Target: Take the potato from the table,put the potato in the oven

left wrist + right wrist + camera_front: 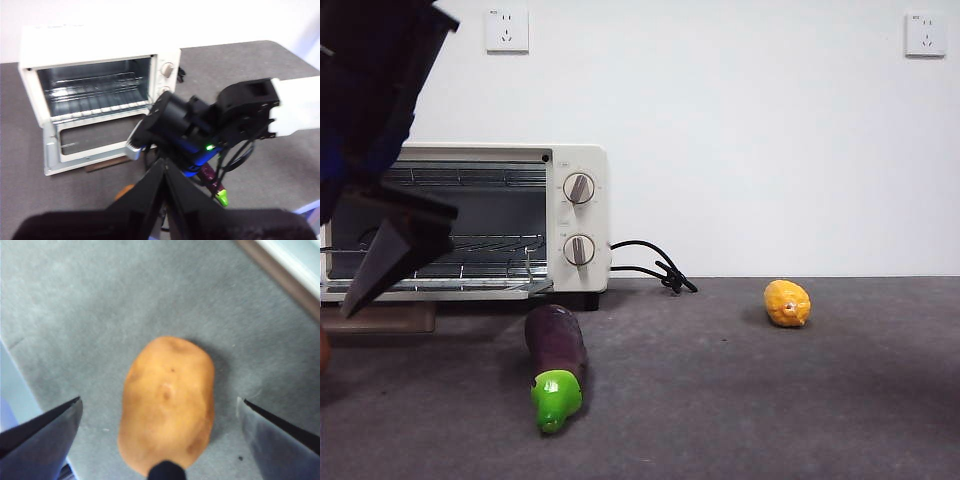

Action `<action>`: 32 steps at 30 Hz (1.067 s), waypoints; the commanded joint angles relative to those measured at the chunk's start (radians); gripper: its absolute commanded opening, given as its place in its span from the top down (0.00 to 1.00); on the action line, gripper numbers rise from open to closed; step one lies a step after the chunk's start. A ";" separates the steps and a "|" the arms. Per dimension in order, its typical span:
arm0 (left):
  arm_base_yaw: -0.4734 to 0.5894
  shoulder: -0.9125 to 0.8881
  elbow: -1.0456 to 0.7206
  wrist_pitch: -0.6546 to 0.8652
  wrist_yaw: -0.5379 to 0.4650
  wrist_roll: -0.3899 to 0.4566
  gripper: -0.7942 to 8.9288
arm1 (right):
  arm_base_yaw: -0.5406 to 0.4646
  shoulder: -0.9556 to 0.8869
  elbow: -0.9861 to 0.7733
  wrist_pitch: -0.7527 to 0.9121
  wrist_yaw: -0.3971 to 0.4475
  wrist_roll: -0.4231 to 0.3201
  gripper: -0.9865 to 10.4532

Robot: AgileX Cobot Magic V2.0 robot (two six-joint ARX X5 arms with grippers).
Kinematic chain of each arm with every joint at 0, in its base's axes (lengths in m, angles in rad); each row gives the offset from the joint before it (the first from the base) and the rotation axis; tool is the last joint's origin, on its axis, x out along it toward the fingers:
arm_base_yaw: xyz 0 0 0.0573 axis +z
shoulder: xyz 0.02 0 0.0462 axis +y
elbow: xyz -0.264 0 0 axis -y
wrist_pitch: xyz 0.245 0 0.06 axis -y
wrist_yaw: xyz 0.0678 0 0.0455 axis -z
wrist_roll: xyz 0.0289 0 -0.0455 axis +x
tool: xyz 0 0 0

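The tan-brown potato lies on the dark grey table. My right gripper hovers right over it, open, one jaw on each side and neither touching it. In the front view this arm is the big dark shape at the left, with one of its fingers in front of the oven. Only a sliver of the potato shows at that picture's left edge. The oven stands with its door folded down and its wire rack bare. My left gripper is held high above, shut and holding nothing.
A purple eggplant with a green cap lies in front of the oven's knob side. The lumpy yellow fruit sits further right. A black power cord trails from the oven. A wooden board lies under the open door.
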 commanded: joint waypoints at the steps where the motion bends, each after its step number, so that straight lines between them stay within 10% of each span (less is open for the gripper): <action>1: -0.003 -0.005 0.001 0.005 0.010 -0.013 0.92 | 0.010 0.035 0.002 0.006 0.005 -0.001 0.28; 19: -0.008 -0.005 0.001 0.005 0.010 -0.013 0.92 | 0.014 0.070 0.002 -0.001 0.020 0.019 0.34; 25: -0.013 -0.005 0.001 0.005 0.010 -0.003 0.92 | 0.021 0.070 0.002 -0.005 0.049 0.019 0.93; 32: -0.022 -0.005 0.001 0.005 0.009 0.012 0.92 | 0.020 0.060 0.003 -0.009 0.049 0.058 0.91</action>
